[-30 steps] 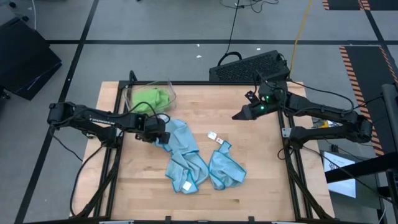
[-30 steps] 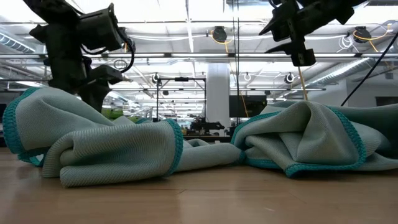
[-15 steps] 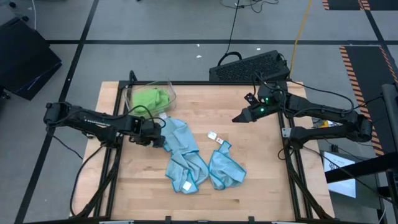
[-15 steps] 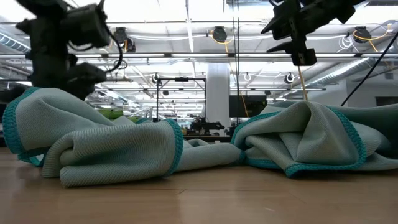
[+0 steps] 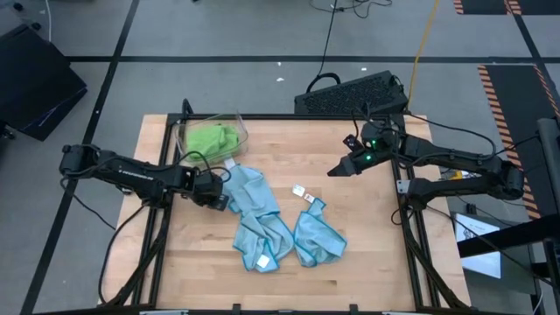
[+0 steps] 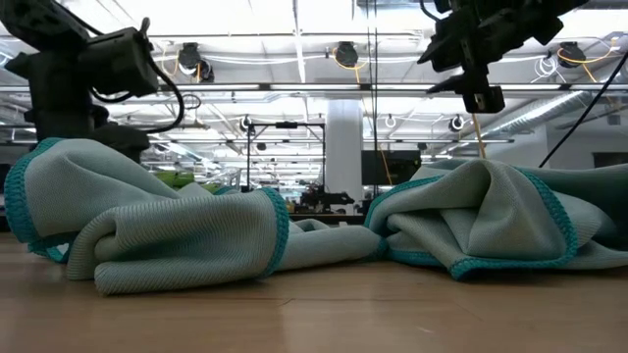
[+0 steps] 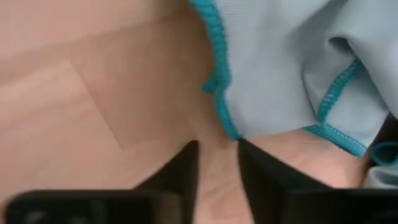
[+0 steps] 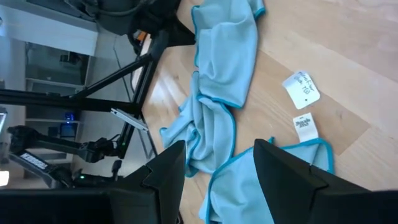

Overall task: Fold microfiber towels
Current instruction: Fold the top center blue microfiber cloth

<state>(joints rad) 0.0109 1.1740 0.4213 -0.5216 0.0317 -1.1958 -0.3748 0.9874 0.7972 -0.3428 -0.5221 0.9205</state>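
Bench [image 5: 367,245]: pale wood top in a dark frame, seen from above with an arm at each side.
Left gripper [image 5: 220,199]: low at the left edge of the long blue towel, left of the bench's middle. In the left wrist view the two dark fingers [image 7: 180,174] stood a narrow gap apart, with the teal hem of the cloth just at their tips; bare wood showed in the gap, and whether the hem was pinched could not be told.
Right gripper [image 5: 335,169]: held above the bench toward its far right, well apart from the towels. In the right wrist view its fingers [image 8: 165,177] stood apart with nothing between them.
Long blue towel [image 5: 254,214]: light blue with a teal hem, crumpled in a strip running from left of centre toward the near edge; a white tag lay at its near end.
Second blue towel [image 5: 317,236]: bunched just right of the long one, touching it near the near end.
White tags [image 5: 304,194]: two small labels on bare wood just beyond the second blue towel.
Clear plastic bin [image 5: 236,122]: at the far left corner of the bench.
Green towels [image 5: 212,138]: lime green, bunched inside the bin.
Chair-like object: dark, beyond the far edge of the bench.
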